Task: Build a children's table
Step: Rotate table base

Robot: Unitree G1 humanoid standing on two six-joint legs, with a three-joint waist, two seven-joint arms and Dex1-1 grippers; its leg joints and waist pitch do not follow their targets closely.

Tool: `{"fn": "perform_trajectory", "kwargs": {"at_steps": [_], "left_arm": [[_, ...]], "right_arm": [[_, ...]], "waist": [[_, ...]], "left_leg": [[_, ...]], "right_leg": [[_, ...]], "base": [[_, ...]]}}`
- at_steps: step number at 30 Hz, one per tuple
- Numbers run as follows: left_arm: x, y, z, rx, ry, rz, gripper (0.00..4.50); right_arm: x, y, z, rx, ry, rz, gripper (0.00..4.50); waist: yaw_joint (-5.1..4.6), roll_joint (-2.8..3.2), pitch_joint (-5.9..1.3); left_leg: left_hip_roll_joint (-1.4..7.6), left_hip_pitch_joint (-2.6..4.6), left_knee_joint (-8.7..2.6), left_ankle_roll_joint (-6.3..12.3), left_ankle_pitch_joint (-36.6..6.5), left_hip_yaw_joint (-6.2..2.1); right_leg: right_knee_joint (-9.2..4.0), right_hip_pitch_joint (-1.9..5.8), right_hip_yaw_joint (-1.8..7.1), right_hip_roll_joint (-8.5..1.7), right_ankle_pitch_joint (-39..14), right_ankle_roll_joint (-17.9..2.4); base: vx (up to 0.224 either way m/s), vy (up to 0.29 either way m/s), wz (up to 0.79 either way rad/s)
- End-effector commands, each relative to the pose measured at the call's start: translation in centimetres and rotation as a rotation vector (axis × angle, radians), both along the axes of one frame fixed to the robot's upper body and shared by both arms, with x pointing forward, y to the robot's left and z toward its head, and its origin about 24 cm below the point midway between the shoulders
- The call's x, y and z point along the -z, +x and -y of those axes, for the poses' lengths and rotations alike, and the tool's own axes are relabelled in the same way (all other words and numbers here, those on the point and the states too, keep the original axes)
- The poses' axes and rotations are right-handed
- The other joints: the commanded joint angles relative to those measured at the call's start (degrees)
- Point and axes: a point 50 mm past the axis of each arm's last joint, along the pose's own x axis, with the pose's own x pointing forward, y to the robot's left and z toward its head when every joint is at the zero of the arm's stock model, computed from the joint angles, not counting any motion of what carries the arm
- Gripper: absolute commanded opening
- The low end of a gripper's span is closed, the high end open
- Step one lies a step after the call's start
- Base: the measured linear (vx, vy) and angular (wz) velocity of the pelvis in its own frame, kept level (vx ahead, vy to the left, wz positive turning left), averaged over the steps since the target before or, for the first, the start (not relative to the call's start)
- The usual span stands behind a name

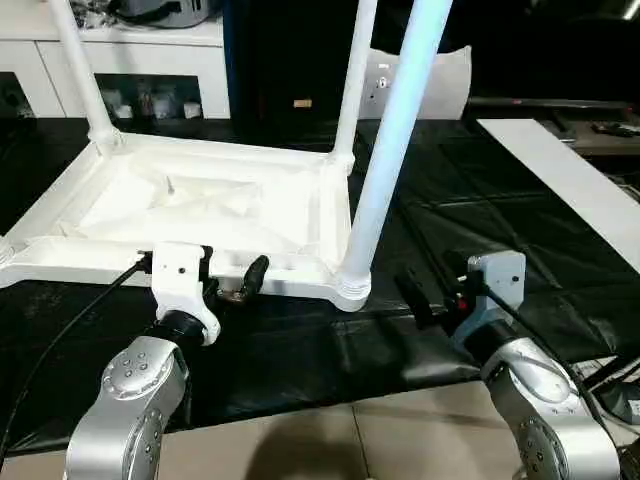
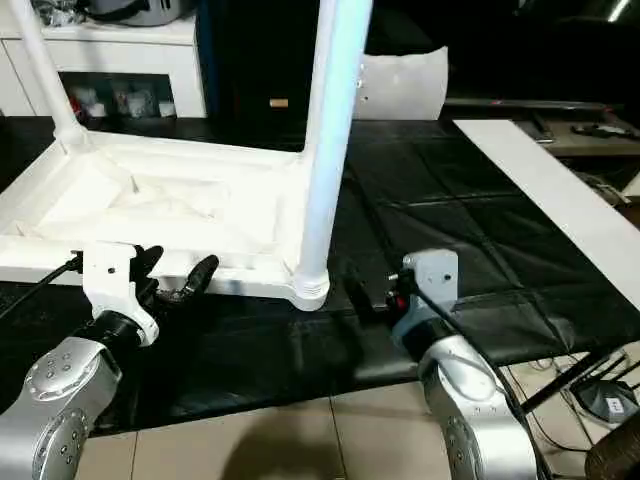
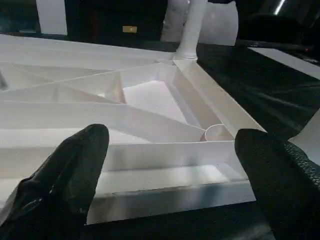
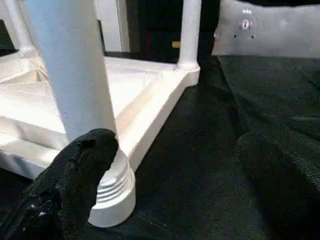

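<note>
The white table top lies upside down on the black mat, ribbed underside up. Three white legs stand in its corner sockets: the near right leg, the far right leg and the far left leg. My left gripper is open at the top's near rim, both fingers in front of the rim wall. To the right of the near right leg's ribbed base, low over the mat, my right gripper is open and holds nothing.
A white cabinet with glass doors stands behind the table top. A long white board lies on the mat at the right. The black mat ends at a tiled floor near me. Cables lie at the lower right.
</note>
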Motion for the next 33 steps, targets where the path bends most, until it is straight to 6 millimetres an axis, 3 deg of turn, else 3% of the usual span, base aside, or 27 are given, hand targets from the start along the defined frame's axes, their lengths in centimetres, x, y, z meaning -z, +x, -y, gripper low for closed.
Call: {"fn": "perform_trajectory", "kwargs": {"at_steps": [1,3,4,5,7,8,11,12,14,17,20,27,30,32,33], "left_arm": [[-0.21,-0.06,0.38,0.024,-0.002,0.009,4.45],[-0.45,-0.07,0.43,0.025,-0.022,0.024,4.45],[-0.57,-0.08,0.45,0.024,-0.033,0.031,4.45],[-0.7,-0.08,0.46,0.022,-0.037,0.039,4.45],[-0.83,-0.06,0.47,0.017,-0.036,0.047,4.45],[-0.85,-0.07,0.49,0.015,-0.037,0.048,4.45],[-0.86,-0.14,0.52,0.012,-0.04,0.048,4.45],[-0.85,-0.17,0.53,0.012,-0.04,0.047,4.45],[-0.8,-0.29,0.55,0.012,-0.041,0.045,4.45],[-0.68,-0.47,0.71,0.031,-0.03,0.038,4.45],[-0.66,-0.49,0.72,0.032,-0.029,0.038,4.45],[-0.65,-0.45,0.83,0.037,-0.031,0.037,4.45],[-0.64,-0.52,0.82,0.041,-0.028,0.037,4.45],[-0.63,-0.58,0.79,0.047,-0.024,0.037,4.45],[-0.64,-0.58,0.79,0.048,-0.023,0.037,4.45]], "right_arm": [[-0.26,0.01,0.43,0.022,-0.009,0.002,4.5],[-0.54,0.01,0.44,0.016,0.001,0.021,4.5],[-0.68,0.02,0.43,0.012,-0.003,0.035,4.5],[-0.81,0.04,0.4,0.007,-0.015,0.05,4.5],[-0.88,0.05,0.28,-0.001,-0.024,0.06,4.5],[-0.91,0.05,0.22,-0.004,-0.02,0.061,4.5],[-1.04,0.07,0.01,-0.015,-0.014,0.069,4.5],[-1.06,0.07,-0.01,-0.018,-0.015,0.071,4.5],[-1.08,0.06,-0.04,-0.022,-0.019,0.077,4.5],[-0.99,-0.01,0.07,-0.02,-0.027,0.081,4.5],[-0.91,-0.04,0.07,-0.023,-0.034,0.08,4.5],[-0.9,0.0,0.09,-0.025,-0.042,0.088,4.5],[-0.73,-0.08,0.07,-0.027,-0.044,0.085,4.5],[-0.61,-0.15,0.01,-0.028,-0.045,0.082,4.5],[-0.6,-0.16,0.0,-0.028,-0.045,0.082,4.5]], "waist": [[-0.09,0.59,-2.16],[0.05,0.43,-2.29],[0.01,0.54,-2.47],[0.09,0.27,-2.61],[0.21,0.37,-2.69],[0.24,0.03,-2.82],[0.33,0.26,-2.79],[0.31,0.05,-2.74],[0.39,0.29,-2.57],[0.27,0.0,-2.18],[0.26,0.1,-2.03],[0.32,0.15,-2.33],[0.22,0.17,-2.26],[0.01,0.26,-1.84],[-0.09,0.28,-1.62]], "left_leg": [[3.74,-0.01,-6.39,-2.13,-17.6,-1.38],[3.73,-0.07,-6.14,-1.78,-16.1,-1.05],[3.85,-0.35,-6.16,-1.66,-13.8,-0.97],[3.93,-0.29,-6.07,-1.26,-11.4,-0.72],[3.92,-0.24,-5.98,-0.39,-8.2,-0.48],[3.91,-0.2,-5.78,0.34,-5.9,-0.33],[3.95,-0.05,-5.63,2.09,-2.6,-0.19],[3.99,-0.03,-5.66,2.25,-2.8,-0.15],[4.08,0.14,-5.72,2.24,-4.2,-0.09],[4.24,0.24,-6.15,0.82,-9.4,-0.15],[4.16,0.33,-6.26,-0.3,-12.1,-0.23],[4.11,0.22,-6.16,-0.48,-10.3,-0.24],[4.16,1.06,-6.45,-1.21,-17.5,-0.29],[3.76,2.22,-6.66,-0.66,-25.0,-0.13],[3.64,2.5,-6.64,-0.41,-26.8,-0.07]], "right_leg": [[-4.76,0.9,2.95,-4.21,-19.7,-6.0],[-4.58,0.83,3.1,-4.16,-17.9,-6.5],[-4.18,1.23,3.04,-4.14,-14.9,-7.2],[-3.93,1.31,3.01,-3.98,-11.1,-7.8],[-3.53,1.62,3.02,-3.97,-6.8,-8.7],[-3.3,1.84,3.0,-3.94,-3.9,-9.3],[-2.86,2.13,2.95,-3.98,0.8,-11.1],[-2.92,2.16,2.93,-4.0,0.4,-11.2],[-3.09,2.08,2.96,-4.09,-2.0,-11.5],[-3.77,1.82,2.96,-4.01,-10.0,-10.2],[-4.18,1.46,3.05,-3.98,-14.9,-8.4],[-3.84,1.61,3.04,-3.89,-11.1,-8.3],[-4.25,1.88,2.79,-3.84,-18.5,-7.9],[-5.27,1.91,2.18,-3.23,-27.7,-7.7],[-5.65,1.86,2.03,-3.13,-30.6,-7.6]], "base": [[0.0,0.0,0.0],[0.0,0.0,0.0],[0.05,-0.028,-0.02],[0.0,0.0,0.0],[0.0,0.0,0.0],[0.0,0.0,0.0],[0.0,0.0,0.0],[0.0,0.0,0.0],[0.0,0.0,0.0],[0.0,0.0,0.0],[0.0,0.0,0.0],[0.0,0.0,0.0],[0.0,0.0,0.0],[0.0,0.0,0.0],[0.0,0.0,0.0]]}}
